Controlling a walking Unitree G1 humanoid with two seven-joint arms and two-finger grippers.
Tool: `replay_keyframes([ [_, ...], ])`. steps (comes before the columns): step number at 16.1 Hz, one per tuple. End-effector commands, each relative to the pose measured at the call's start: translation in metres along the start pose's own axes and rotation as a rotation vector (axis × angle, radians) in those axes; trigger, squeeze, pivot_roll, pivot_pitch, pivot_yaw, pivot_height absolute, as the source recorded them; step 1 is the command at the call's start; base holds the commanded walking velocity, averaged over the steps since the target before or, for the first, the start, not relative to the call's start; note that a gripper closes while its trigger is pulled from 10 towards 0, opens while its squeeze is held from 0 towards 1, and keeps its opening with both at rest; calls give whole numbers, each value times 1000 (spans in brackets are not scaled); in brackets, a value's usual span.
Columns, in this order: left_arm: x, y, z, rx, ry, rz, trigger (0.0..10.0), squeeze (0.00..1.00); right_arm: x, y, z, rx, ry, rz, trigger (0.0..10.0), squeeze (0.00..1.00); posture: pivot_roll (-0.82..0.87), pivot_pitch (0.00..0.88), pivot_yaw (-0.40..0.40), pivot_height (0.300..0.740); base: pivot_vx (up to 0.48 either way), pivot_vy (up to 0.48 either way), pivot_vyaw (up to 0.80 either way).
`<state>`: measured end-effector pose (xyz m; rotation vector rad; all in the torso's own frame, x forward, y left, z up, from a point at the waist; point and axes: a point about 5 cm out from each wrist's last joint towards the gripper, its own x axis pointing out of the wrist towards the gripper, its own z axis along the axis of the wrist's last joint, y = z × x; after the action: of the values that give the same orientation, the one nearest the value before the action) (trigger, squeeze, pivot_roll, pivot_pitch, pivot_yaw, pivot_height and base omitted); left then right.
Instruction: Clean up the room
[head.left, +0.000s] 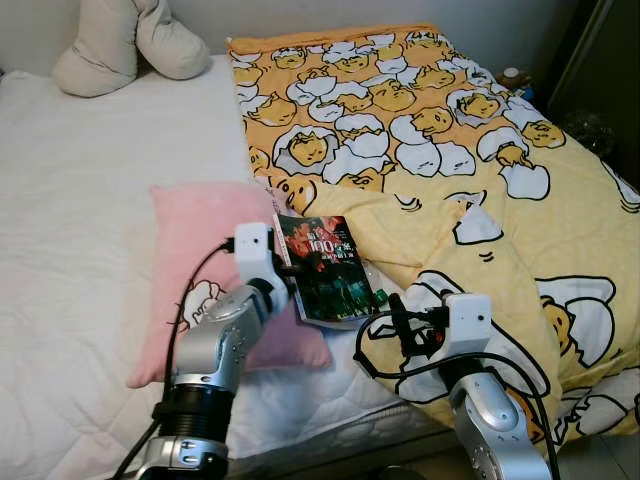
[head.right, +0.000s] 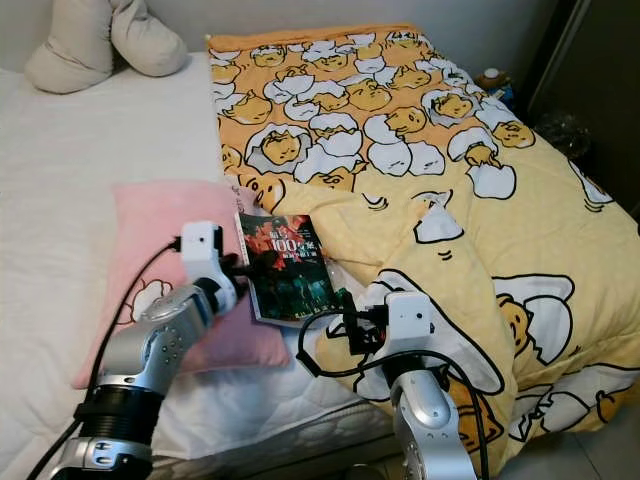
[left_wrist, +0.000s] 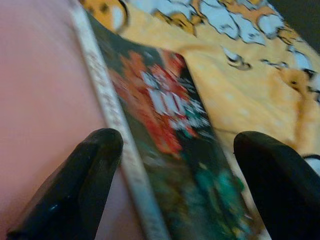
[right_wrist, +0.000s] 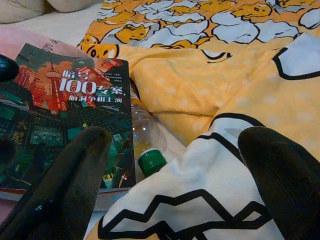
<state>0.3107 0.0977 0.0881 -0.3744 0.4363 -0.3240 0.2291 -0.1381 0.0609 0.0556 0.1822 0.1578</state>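
Left eye view: lying on a bed (head.left: 80, 200) with a white mattress cover, a pink pillow (head.left: 200, 240) near the front edge, a dark book (head.left: 325, 268) resting partly on the pillow's side and partly on the mattress. Spreading over the far-right half of the bed, a yellow blanket (head.left: 430, 130) printed with egg cartoons, bunching into a fold just beside the book. Sitting at the back-left corner, a beige cushion (head.left: 110, 45). Reaching over the pillow, the left pincer (head.left: 295, 283), fingers meeting the book's spine edge. Hovering above the blanket at the front edge, the right pincer (head.left: 392, 318), pointing toward the book's lower corner.

Right eye view: showing the same layout, the book (head.right: 288, 265) lying between the two arms, a small green cap (head.right: 335, 305) peeking out just beside its lower corner.

Left wrist view: blurring somewhat, the left pincer's fingers (left_wrist: 80, 185) standing apart, straddling the book's pale spine, one finger over the pillow, the other over the blanket; not clamping on it.

Right wrist view: standing wide apart, the right pincer's fingers (right_wrist: 75, 175), holding nothing. Lying between book and blanket fold, a clear plastic bottle (right_wrist: 145, 135) with a green cap, partly tucked under the book's edge.
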Motion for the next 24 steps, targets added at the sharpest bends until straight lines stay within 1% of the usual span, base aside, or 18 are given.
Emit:
replay_keyframes([
  [1, -1, -7, 4, -1, 3, -59, 10000, 0, -1, 0, 4, -11, -11, -1, 10000, 0, -129, 15, 84, 740, 0, 0, 0],
  [2, -1, -7, 0, 22, 25, -56, 10000, 0, -2, 0, 4, -12, -8, -2, 10000, 0, -129, 15, 84, 740, 0, 0, 0],
  [3, 0, -4, -6, 66, 59, -31, 10000, 0, -3, -1, 2, -12, -3, -4, 10000, 0, -131, 17, 86, 740, 0, 0, 0],
  [4, 1, 2, -11, 97, 92, 16, 10000, 0, -4, 0, 2, -11, 1, -5, 10000, 0, -131, 17, 86, 740, 0, 0, 0],
  [5, 0, 12, -12, 188, 100, 93, 10000, 0, -4, 1, 2, -9, 3, -5, 10000, 0, -138, 20, 91, 740, 0, 0, 0],
  [7, 0, 11, -5, 170, 64, 93, 10000, 0, -5, 0, 1, -8, 5, -8, 10000, 0, -139, 20, 91, 740, 0, 0, 0],
  [9, 0, 11, 1, 190, 44, 94, 10000, 0, -5, 0, 0, -8, 9, -10, 10000, 0, -136, 19, 92, 740, 0, 0, 0],
  [11, 2, 11, -10, 80, 102, 86, 10000, 0, -5, 1, 0, -7, 12, -7, 10000, 0, -133, 19, 91, 740, 0, 0, 0],
  [12, 3, 7, -21, -71, 142, 58, 10000, 0, -4, 2, 0, -6, 12, -5, 10000, 0, -136, 19, 92, 740, 0, 0, 0],
  [13, 5, 3, -25, -141, 157, 35, 10000, 0, -4, 2, 0, -6, 12, -4, 10000, 0, -136, 19, 92, 740, 0, 0, 0],
  [14, 6, -2, -26, -134, 155, 17, 10000, 0, -4, 2, 0, -8, 14, -5, 10000, 0, -140, 18, 91, 740, 0, 0, 0],
  [15, 6, -5, -25, -87, 150, 0, 10000, 0, -4, 1, 0, -8, 14, -5, 10000, 0, -139, 18, 91, 740, 0, 0, 0],
  [16, 7, -8, -27, 19, 169, -21, 10000, 0, -4, 1, 0, -8, 16, -6, 10000, 0, -138, 18, 90, 740, 0, 0, 0],
  [18, 8, -7, -35, 95, 208, -22, 10000, 0, -3, 2, 0, -8, 16, -5, 10000, 0, -137, 18, 90, 740, 0, 0, 0],
  [19, 8, -7, -39, 81, 221, -31, 0, 0, -3, 2, 0, -8, 14, -3, 10000, 0, -137, 18, 90, 740, 0, 0, 0],
  [20, 8, -8, -40, 55, 219, -44, 0, 0, -2, 3, 0, -8, 13, -2, 10000, 0, -137, 18, 90, 740, 0, 0, 0],
  [22, 8, -8, -41, 29, 210, -46, 0, 0, -2, 3, 0, -8, 13, -2, 10000, 0, -137, 18, 90, 740, 0, 0, 0],
  [24, 10, -10, -37, -190, 163, -62, 0, 0, -2, 3, 0, -7, 14, 0, 10000, 0, -137, 18, 90, 740, 0, 0, 0],
])
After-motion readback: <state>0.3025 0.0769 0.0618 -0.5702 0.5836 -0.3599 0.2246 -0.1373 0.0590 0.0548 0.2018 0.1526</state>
